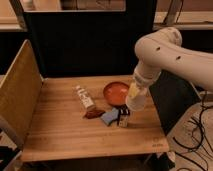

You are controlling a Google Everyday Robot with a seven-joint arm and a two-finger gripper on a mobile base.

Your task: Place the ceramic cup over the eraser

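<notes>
The gripper, fingers closed around the ceramic cup, hangs over the right side of the wooden table. The cup sits just above and right of the eraser. An orange-red bowl lies just beyond, and a flat blue piece lies left of the eraser.

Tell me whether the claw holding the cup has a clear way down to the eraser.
Probably yes: the claw, shut on the ceramic cup, hangs just above-right of the eraser with nothing between. The blue piece lying beside the eraser might catch the cup's rim.
</notes>
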